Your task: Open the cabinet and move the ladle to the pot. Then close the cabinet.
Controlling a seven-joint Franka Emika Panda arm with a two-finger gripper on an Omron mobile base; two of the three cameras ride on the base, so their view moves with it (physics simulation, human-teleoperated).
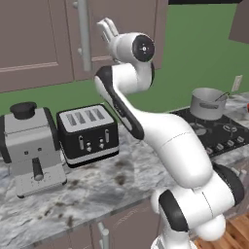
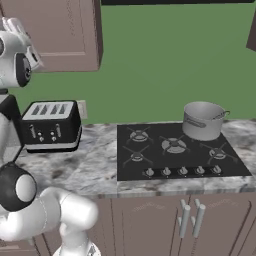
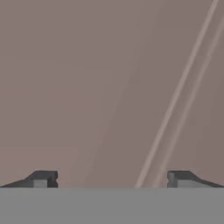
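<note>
The mauve-brown cabinet (image 1: 39, 44) hangs above the counter with its doors shut and a long silver handle (image 1: 84, 34) on the door edge. My gripper (image 1: 108, 25) is raised just right of that handle, close to the door face, open and empty. In the hand view the two fingertips (image 3: 43, 178) stand wide apart against the door panel (image 3: 87, 87). The grey steel pot (image 1: 208, 103) stands on the back right burner. A thin grey rod, the ladle (image 2: 223, 114) handle, sticks out over the pot (image 2: 202, 120) rim. The gripper (image 2: 17, 27) also shows before the cabinet (image 2: 65, 30).
A black toaster (image 1: 88, 133) and a grey coffee machine (image 1: 34, 151) stand on the marble counter (image 1: 107, 185) under the cabinet. The black stovetop (image 2: 175, 150) lies to the right. Low cabinets with short handles (image 2: 191, 220) run beneath.
</note>
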